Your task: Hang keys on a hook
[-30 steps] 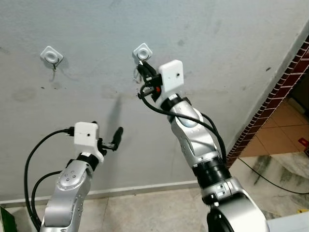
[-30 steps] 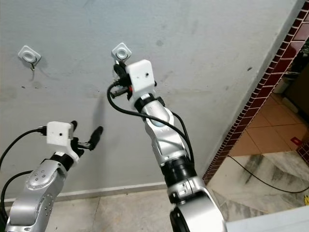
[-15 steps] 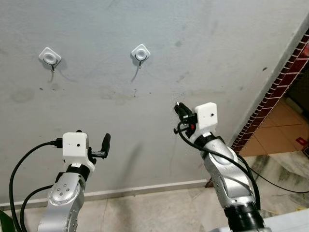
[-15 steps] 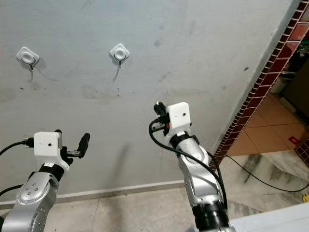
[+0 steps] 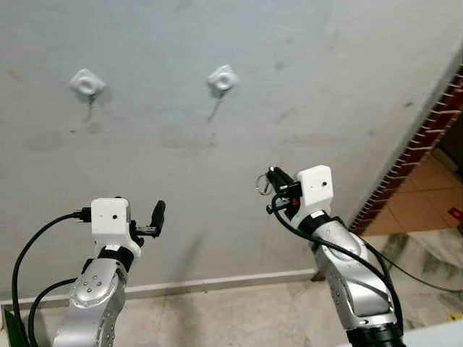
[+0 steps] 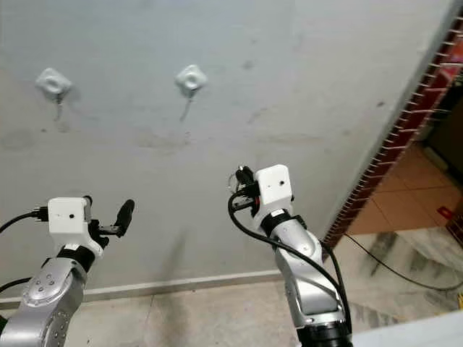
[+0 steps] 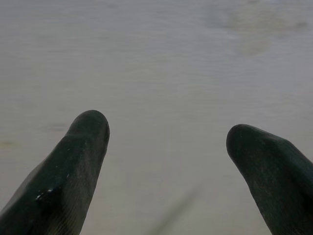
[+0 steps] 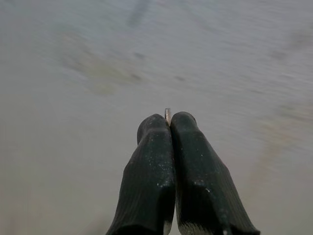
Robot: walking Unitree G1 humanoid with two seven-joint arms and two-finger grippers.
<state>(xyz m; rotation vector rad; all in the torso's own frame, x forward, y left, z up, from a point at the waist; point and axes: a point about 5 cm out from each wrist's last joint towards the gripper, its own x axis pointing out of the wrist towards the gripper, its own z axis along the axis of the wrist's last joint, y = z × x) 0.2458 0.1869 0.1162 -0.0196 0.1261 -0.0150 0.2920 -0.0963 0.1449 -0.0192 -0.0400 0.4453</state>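
- Left eye view: the right gripper [image 5: 269, 182] pinches a key ring [image 5: 262, 186] low on the grey wall [image 5: 325, 79], well below the right hook [image 5: 221, 79]; a left hook [image 5: 87, 84] sits beside it.
- Left wrist view: the left gripper [image 7: 166, 142] is spread wide, holding nothing.
- Right wrist view: fingers [image 8: 151, 161] clamp a sliver of metal.

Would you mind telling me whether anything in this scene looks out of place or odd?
One thing: the key ring is not on either wall hook. The right gripper, shut on it, holds it well below the right hook. The left hook is bare too. The left gripper is open, holding nothing.
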